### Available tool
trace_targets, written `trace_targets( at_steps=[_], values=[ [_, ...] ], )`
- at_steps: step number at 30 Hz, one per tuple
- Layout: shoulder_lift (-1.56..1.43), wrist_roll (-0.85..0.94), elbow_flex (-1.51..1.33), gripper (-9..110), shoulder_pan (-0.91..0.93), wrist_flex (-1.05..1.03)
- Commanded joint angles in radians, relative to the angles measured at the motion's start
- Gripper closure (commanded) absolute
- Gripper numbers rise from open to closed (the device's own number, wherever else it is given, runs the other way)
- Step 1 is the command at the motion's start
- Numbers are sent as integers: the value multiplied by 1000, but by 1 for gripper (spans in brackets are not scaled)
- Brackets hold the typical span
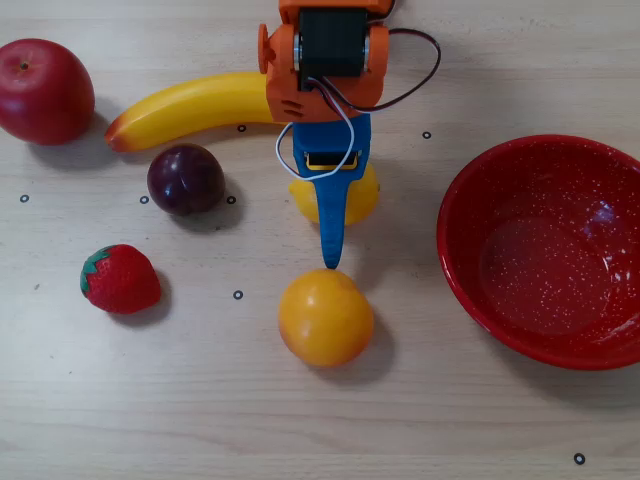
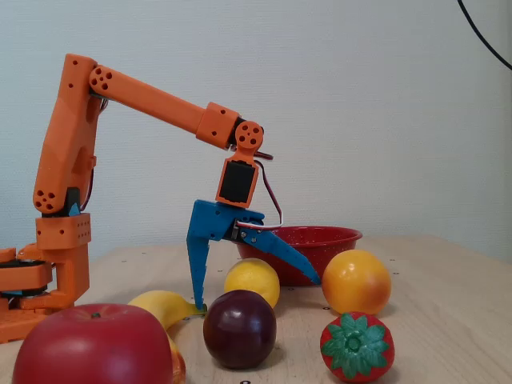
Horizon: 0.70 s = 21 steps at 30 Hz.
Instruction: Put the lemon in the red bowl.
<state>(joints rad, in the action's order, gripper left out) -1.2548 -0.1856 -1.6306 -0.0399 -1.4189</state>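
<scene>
straddling the lemon (image 2: 253,282) with its two blue fingers spread wide apart, the gripper (image 2: 258,294) hangs from an orange arm (image 2: 152,100) over a pale wooden table (image 1: 200,420). in the fixed view one finger stands nearly upright with its tip down at the table beside the banana (image 2: 164,307), and the other slants off toward the orange fruit (image 2: 356,282); the lemon sits between them, and whether either finger touches it cannot be told. the lemon is pale yellow, glossy and oval. from the overhead view only its two sides show, since the blue gripper (image 1: 332,235) covers its middle, leaving a yellow bulge (image 1: 362,195) on the right of the blue finger and a thin sliver on the left. it rests on the table near the centre, just above the rounder, deeper orange fruit (image 1: 325,317) and well to the left of the red bowl (image 1: 470,270). the bowl is wide, shiny red with fine white speckles, and holds nothing. in the overhead view the banana (image 1: 190,105) lies to the upper left, partly under the arm, with a red apple (image 1: 45,90) at the far left, a dark plum (image 1: 186,179) below the banana and a strawberry (image 1: 120,279) lower left.
</scene>
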Motion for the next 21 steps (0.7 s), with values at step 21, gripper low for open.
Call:
trace_targets(
  at_steps=[21],
  values=[
    [2, 28, 101, 35, 46, 46]
  ],
)
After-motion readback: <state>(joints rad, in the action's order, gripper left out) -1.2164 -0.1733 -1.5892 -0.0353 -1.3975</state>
